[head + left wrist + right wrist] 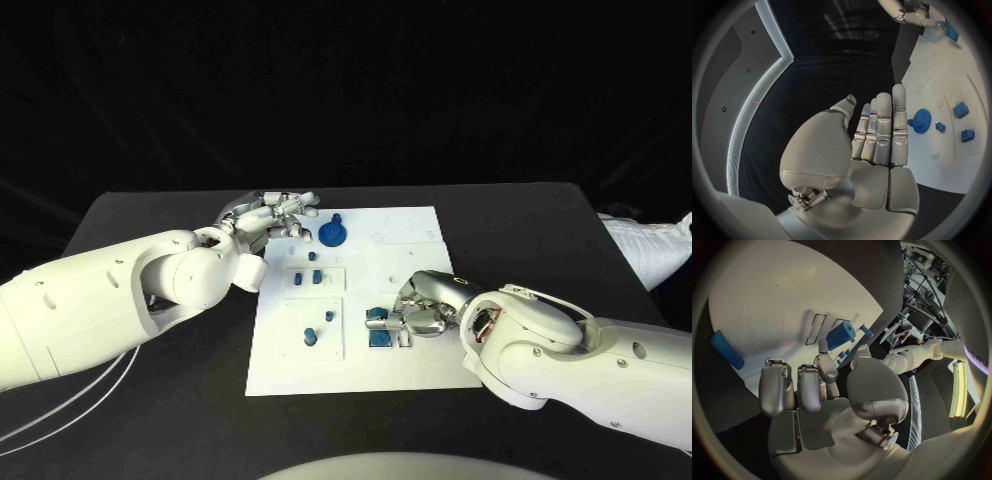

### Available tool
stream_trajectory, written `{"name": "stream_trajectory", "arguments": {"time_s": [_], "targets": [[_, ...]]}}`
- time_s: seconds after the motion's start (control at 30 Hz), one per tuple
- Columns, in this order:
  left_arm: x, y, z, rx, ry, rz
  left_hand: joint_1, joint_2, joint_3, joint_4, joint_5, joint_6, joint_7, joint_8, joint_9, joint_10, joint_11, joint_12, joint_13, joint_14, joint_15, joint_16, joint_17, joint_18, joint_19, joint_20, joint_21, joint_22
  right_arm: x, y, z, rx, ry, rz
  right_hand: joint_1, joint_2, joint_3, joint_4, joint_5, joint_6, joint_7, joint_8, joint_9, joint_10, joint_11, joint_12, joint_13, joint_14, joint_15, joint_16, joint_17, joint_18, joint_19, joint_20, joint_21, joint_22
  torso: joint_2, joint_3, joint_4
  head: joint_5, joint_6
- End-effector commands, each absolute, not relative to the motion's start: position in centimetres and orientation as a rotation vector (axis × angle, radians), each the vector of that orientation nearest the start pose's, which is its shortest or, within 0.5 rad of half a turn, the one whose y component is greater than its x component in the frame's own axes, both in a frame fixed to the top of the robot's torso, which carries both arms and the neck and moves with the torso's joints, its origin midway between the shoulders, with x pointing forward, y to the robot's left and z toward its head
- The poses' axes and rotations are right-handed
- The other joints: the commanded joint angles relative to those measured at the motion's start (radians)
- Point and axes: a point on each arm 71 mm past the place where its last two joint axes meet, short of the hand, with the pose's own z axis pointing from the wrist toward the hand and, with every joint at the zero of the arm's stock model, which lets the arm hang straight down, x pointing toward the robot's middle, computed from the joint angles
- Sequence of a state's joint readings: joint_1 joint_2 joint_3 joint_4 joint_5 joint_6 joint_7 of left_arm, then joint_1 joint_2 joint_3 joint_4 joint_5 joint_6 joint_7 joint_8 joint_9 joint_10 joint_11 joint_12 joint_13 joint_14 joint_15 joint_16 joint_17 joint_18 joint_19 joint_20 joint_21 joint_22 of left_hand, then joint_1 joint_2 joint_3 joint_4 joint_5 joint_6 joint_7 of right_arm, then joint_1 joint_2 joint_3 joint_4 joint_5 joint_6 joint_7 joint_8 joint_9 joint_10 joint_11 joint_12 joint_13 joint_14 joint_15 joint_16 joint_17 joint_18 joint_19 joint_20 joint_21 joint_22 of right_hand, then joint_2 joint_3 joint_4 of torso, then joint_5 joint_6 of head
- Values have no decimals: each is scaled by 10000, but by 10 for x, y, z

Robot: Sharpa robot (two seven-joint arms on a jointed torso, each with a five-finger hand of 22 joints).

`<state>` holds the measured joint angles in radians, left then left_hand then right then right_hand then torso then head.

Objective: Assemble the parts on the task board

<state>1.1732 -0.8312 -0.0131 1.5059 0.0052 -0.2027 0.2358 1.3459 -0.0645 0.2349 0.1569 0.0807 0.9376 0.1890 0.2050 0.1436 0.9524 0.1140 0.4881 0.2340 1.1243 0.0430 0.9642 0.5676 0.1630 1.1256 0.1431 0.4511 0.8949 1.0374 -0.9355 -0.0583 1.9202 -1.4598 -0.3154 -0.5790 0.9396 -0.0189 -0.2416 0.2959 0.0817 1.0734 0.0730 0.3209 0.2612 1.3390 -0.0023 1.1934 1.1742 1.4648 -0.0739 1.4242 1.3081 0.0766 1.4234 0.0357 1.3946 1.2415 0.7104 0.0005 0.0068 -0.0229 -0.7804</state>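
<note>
The white task board lies flat in the middle of the black table, its long sides running from the near edge toward the far edge. A blue gear-like part sits near the board's far left corner. Small blue parts stand midway along its left side, two more nearer the near edge, and blocky blue parts toward its middle.

Bright overhead light glares off the white task board against dark surroundings; the wrist views bend at their rims.
</note>
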Motion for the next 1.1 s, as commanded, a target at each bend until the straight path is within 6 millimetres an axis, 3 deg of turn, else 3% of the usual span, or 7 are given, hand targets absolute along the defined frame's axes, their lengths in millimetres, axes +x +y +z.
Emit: {"name": "stream_trajectory", "arguments": {"time_s": [0.03,0.13,0.27,0.43,0.53,0.83,1.1], "targets": [[487,199,-192,-11882,16129,-15896,83,37,-62,-5,43,-45,-10,42,-12,-67,26,45,13,-76,-16,69,-14,187,92,8,-47,-15,374,-159,-228,177,19185,5259,-23,-57,191,-17,164,-74,-17,12,52,-46,-5,-25,27,637,30,-50,322,-51,-51,16,-34,5,-3,-1,2,7,0],[487,199,-192,-11873,16144,-15895,83,37,-62,-5,43,-45,-10,42,-12,-67,26,45,13,-76,-16,69,-14,187,92,8,-47,-15,372,-157,-227,-52,19181,5495,512,127,461,-122,684,-102,-23,49,158,-17,-14,-34,88,644,23,-46,335,-55,-38,13,-28,24,-3,-2,3,4,-6],[487,199,-192,-11868,16156,-15900,94,39,-74,-6,43,-53,-9,50,-13,-85,28,50,11,-80,-15,72,-17,187,93,9,-53,-20,370,-152,-227,-582,19130,5923,1959,414,845,-653,1354,-162,-34,74,263,-14,-23,-71,132,650,11,-35,361,-56,-32,-1,-27,33,-6,-1,-7,11,-5],[487,199,-192,-11865,16180,-15910,94,39,-74,-6,43,-53,-9,50,-13,-85,28,50,11,-80,-15,72,-17,187,93,9,-53,-20,368,-148,-226,-1167,19014,6076,3225,489,1094,-1278,1250,-168,-55,125,373,61,-56,3,280,668,-13,16,440,-75,11,-14,20,125,1,-5,6,-4,4],[487,199,-192,-11872,16183,-15896,94,39,-74,-6,43,-53,-9,50,-13,-85,28,50,11,-80,-15,72,-17,187,93,9,-53,-20,367,-148,-226,-1409,19043,6092,3734,598,1266,-1546,672,-142,-78,164,431,133,-79,84,394,675,-33,41,478,-85,32,-33,47,175,-1,-8,9,3,0],[487,199,-192,-11898,16213,-15894,99,43,-80,-5,42,-56,-7,54,-14,-95,30,52,10,-83,-14,73,-18,187,93,10,-56,-22,367,-144,-230,-1716,19040,6108,4029,650,1370,-1716,444,-132,-97,188,477,179,-95,128,472,682,-42,70,524,-95,50,-44,71,220,1,1,1,29,10],[487,199,-192,-11920,16198,-15890,99,43,-80,-5,42,-56,-7,54,-14,-95,30,52,10,-83,-14,73,-18,187,93,10,-56,-22,368,-146,-231,-1300,18753,6051,3622,844,1278,-1356,477,-73,-102,222,535,333,-95,288,657,686,-40,82,543,-97,56,-44,80,235,4,0,1,47,-6]]}}
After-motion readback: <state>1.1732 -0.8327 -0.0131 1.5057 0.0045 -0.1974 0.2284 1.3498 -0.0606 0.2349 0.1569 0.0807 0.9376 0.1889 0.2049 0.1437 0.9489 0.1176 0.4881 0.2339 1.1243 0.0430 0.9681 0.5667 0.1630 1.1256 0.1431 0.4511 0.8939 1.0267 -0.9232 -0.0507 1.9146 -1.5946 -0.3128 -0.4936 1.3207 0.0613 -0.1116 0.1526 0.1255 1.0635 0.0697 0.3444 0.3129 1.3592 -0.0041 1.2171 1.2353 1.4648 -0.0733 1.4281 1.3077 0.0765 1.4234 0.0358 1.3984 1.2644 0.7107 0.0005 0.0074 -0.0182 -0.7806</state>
